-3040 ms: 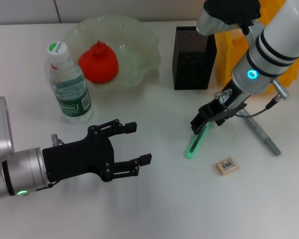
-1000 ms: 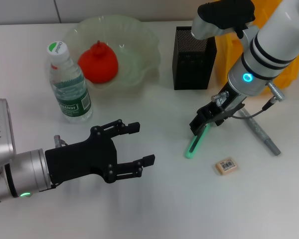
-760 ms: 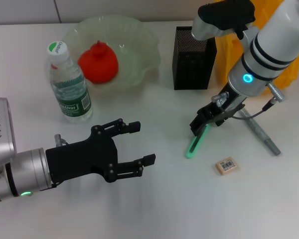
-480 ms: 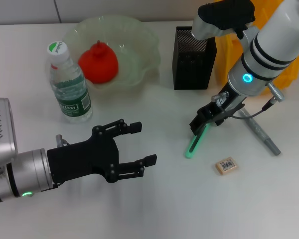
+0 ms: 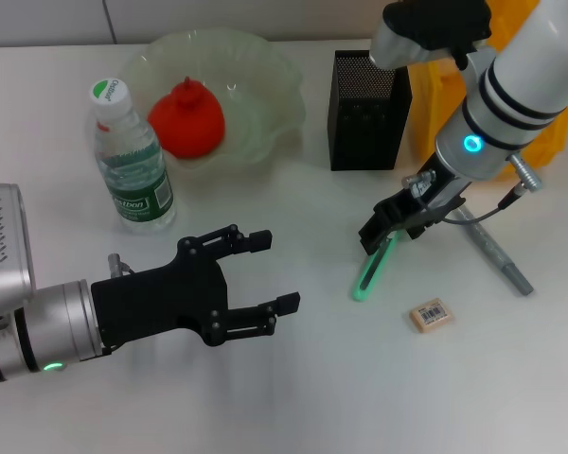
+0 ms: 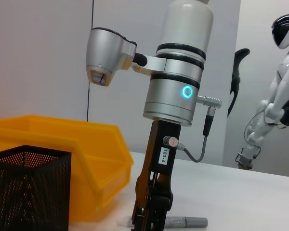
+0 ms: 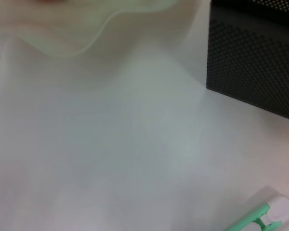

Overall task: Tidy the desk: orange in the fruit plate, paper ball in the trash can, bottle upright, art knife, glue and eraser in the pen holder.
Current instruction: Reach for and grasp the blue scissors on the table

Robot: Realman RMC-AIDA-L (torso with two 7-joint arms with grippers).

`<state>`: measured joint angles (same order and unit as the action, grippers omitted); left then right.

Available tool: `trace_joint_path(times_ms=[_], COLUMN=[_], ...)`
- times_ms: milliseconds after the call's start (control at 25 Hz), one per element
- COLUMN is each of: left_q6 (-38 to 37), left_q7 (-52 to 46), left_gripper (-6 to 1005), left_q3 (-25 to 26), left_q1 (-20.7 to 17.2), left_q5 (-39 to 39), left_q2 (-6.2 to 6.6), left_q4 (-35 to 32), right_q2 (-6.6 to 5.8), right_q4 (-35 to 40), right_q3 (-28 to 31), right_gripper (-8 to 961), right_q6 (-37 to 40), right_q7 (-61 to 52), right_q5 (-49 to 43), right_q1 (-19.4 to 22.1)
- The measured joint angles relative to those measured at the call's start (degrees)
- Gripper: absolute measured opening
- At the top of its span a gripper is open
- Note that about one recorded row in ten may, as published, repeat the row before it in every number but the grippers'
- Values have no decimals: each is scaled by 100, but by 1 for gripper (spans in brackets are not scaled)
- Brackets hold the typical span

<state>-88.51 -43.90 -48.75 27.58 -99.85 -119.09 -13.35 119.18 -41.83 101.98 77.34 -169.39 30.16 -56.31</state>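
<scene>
On desk [image 5: 293,397], right of centre: green art knife [image 5: 370,272], lying flat, upper end under right gripper [image 5: 390,227]; gripper open around that end, knife tip pointing to 7 o'clock; since one second ago gripper and knife barely shifted, so lift judged not begun; pen holder [image 5: 363,112] at 12 o'clock of knife, well apart; eraser [image 5: 430,315] at 4 o'clock, near; left gripper [image 5: 256,274] idle at 9 o'clock, fingers spread

Probably a robotics lab: a white humanoid robot [image 6: 279,86] stands behind the table [image 5: 293,397].
</scene>
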Motion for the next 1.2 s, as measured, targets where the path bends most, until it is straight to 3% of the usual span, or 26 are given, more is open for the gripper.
trace_joint_path(times_ms=[1200], left_q6=[1], left_q7=[31], left_gripper=[814], left_q3=[1], left_q1=[49], left_q5=[0], left_q2=[14], left_q4=[-1], right_q2=[-11], right_q4=[263], right_q3=[129], right_gripper=[679], right_q6=[-352], right_q7=[-10], right_q5=[-73], right_q1=[-3])
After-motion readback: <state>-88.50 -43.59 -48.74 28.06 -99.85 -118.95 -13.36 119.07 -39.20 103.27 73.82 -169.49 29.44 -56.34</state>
